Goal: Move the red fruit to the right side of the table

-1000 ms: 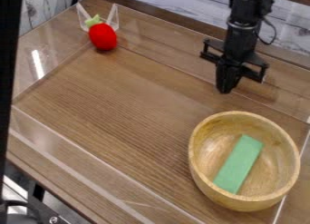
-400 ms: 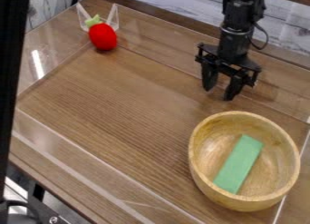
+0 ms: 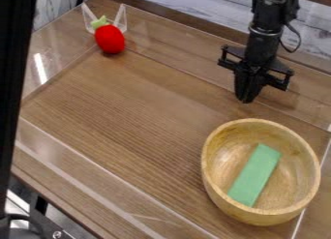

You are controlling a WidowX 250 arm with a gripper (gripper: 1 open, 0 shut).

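Beyond the wooden bowl: gripper, jaws closed on nothing; earlier splayed.
Bowl contents: flat green block.
Far-left of bowl: rounded red fruit, unmoved.

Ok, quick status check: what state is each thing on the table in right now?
red fruit: lying free at the table's far left corner, not held.
pincer: shut, empty, pointing down at the table.
wooden bowl: upright, near right.
green block: lying inside the bowl.

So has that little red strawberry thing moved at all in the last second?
No. The red fruit sits in the same spot at the table's far left corner, well away from the wooden bowl and the hand.
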